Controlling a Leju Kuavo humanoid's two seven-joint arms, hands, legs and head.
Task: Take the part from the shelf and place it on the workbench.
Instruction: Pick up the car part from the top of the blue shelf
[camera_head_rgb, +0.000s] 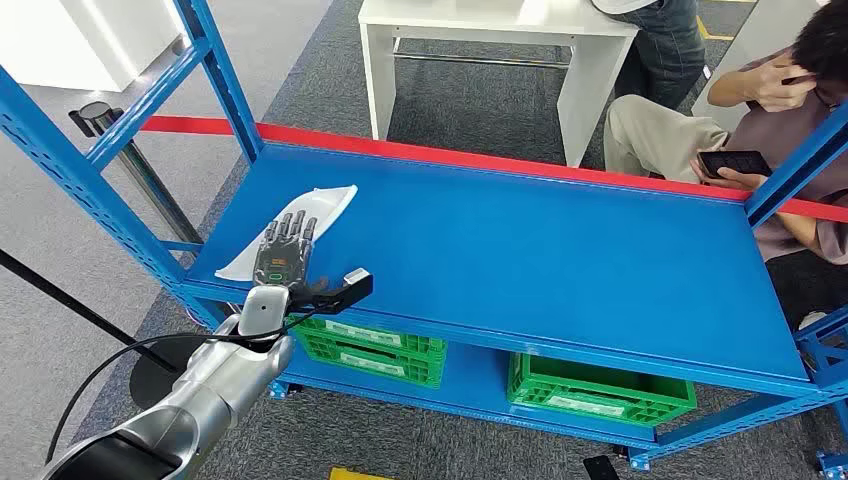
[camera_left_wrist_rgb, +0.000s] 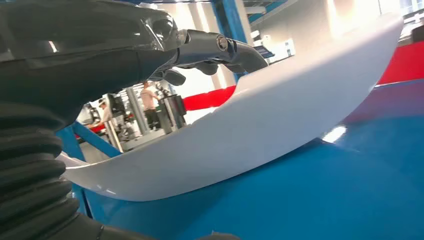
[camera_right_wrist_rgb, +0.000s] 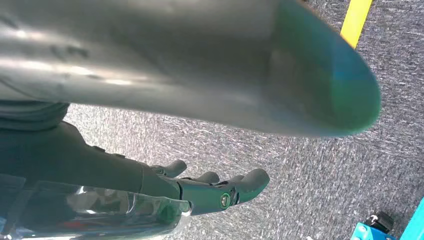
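1. Reaching over the blue metal shelf (camera_head_rgb: 520, 250), the left hand (camera_head_rgb: 285, 255) lay flat, fingers spread, holding nothing, on the long curved glossy white plastic part (camera_head_rgb: 300, 225).
2. The part sat at the shelf's near-left corner, ungrasped.
3. Next, probably: curl fingers around its edge, then lift.
4. The right hand (camera_right_wrist_rgb: 200, 192) hung empty, fingers loosely apart, above grey carpet (camera_right_wrist_rgb: 310, 170).

My blue shelf (camera_head_rgb: 520, 250) carries a curved white part (camera_head_rgb: 325, 205) lying directly on its left end.
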